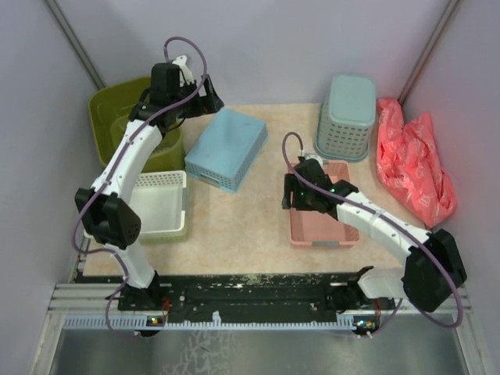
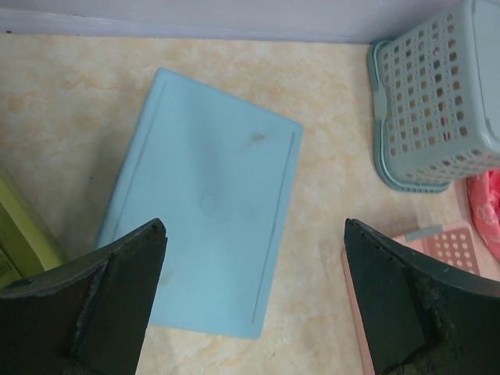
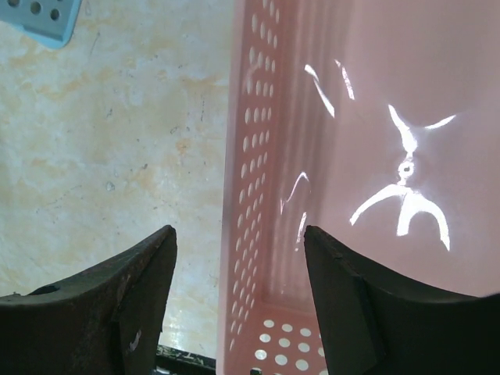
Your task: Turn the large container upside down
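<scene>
though agape, left claw [image 2: 254, 226] empty, right claw [image 3: 238, 232] astride pink basket wall [image 3: 254, 141]

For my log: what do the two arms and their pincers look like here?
The left arm and the right arm have white tubular links between bulky black joint housings, with a mauve cable looping along each. The left pincer and right pincer have matte black wedge-shaped fingers. Small green lights glow near the right wrist.

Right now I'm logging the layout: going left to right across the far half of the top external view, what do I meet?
large olive-green container → light blue box → teal lattice basket → red plastic bag. The white tray and pink tray lie nearer and overlap these, so they are left out.
</scene>
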